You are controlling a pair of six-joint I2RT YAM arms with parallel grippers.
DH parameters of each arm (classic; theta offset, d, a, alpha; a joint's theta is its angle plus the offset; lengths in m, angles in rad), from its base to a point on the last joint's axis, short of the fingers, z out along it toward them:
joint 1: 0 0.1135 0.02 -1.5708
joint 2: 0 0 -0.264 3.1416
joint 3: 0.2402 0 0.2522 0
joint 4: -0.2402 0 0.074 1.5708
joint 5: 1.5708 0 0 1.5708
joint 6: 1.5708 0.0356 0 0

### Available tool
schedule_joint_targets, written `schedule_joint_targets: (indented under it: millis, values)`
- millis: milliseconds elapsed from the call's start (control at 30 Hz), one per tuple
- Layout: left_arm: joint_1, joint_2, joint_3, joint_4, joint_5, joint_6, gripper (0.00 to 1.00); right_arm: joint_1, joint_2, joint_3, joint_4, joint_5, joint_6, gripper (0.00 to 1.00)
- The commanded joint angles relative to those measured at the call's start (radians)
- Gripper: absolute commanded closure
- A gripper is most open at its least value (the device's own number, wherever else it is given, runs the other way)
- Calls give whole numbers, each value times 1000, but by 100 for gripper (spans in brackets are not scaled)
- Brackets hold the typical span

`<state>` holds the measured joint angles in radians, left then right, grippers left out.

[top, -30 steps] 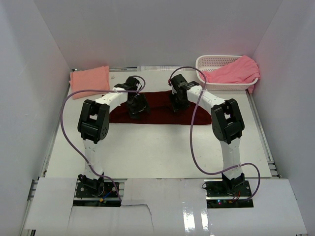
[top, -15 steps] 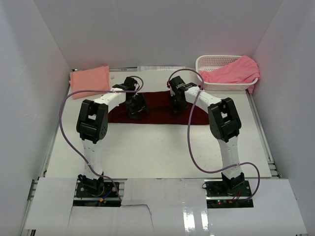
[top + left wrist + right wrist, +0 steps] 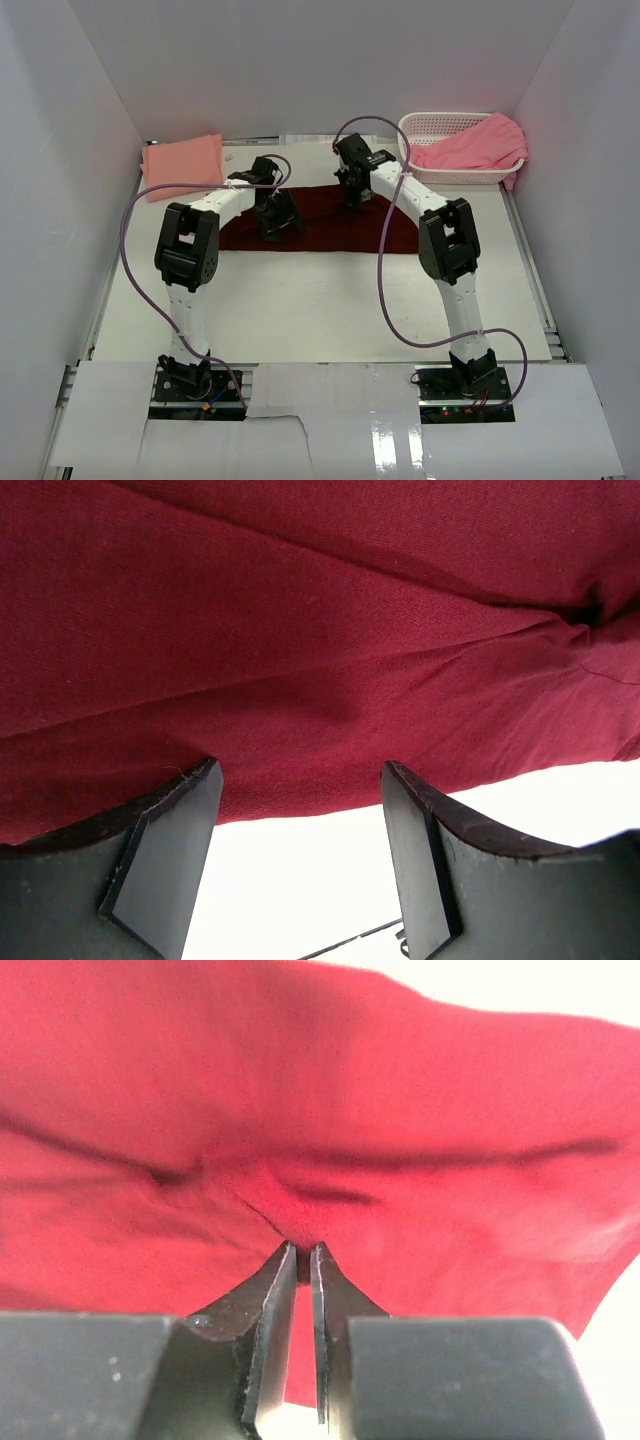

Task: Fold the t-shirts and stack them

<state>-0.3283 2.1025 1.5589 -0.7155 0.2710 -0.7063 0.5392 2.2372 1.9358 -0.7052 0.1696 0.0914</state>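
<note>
The dark maroon t-shirt [image 3: 325, 225] lies across the middle of the table as a long folded strip. My left gripper [image 3: 277, 222] is open over its left part; in the left wrist view [image 3: 300, 790] the jaws stand apart at the shirt's near edge [image 3: 300, 660], holding nothing. My right gripper [image 3: 352, 190] is shut on a pinch of the maroon cloth [image 3: 300, 1160] at the shirt's far edge and lifts it [image 3: 303, 1250]. The salmon-peach t-shirt [image 3: 182, 160] lies folded at the back left. The brighter pink t-shirt [image 3: 475, 145] lies in the basket.
A white lattice basket [image 3: 425, 125] stands at the back right corner. White walls close in the table on three sides. Purple cables [image 3: 385, 290] loop from both arms over the table.
My right gripper has moved toward the back of the table, drawing the maroon shirt's cloth with it. The left gripper has stayed where it was.
</note>
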Motion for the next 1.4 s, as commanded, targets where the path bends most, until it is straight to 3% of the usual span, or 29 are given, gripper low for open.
schedule_joint_targets:
  millis: [0,67,167,233,267,300,633,867,1133,1233,1333,1367]
  values:
    - [8,-2,-30,-12,-52,33,24,4,89,238,-25,41,-36,84]
    - [8,-4,-25,-18,-52,36,24,5,146,336,-43,38,-56,83]
    - [8,-7,-25,-25,-53,41,24,5,190,371,44,59,-76,70]
    - [8,-12,-34,-29,-59,44,24,5,156,278,161,79,-76,45]
    - [8,-16,-36,-29,-61,45,24,5,139,244,196,88,-75,24]
    - [8,-18,-39,-30,-65,47,24,5,112,217,219,100,-76,9]
    - [8,-32,-57,-27,-62,44,24,5,-119,-122,328,110,-58,8]
    - [6,-58,-51,-42,-98,62,24,4,-252,-256,316,93,11,9]
    - [63,-114,125,-176,-112,139,23,-1,-401,-454,194,50,128,9]
    - [129,-116,196,-216,-101,177,23,1,-432,-518,150,53,163,12]
    - [182,-108,246,-228,-53,209,23,-2,-447,-570,136,25,198,23]
    - [190,-99,291,-237,-55,228,23,-2,-452,-599,139,16,211,32]
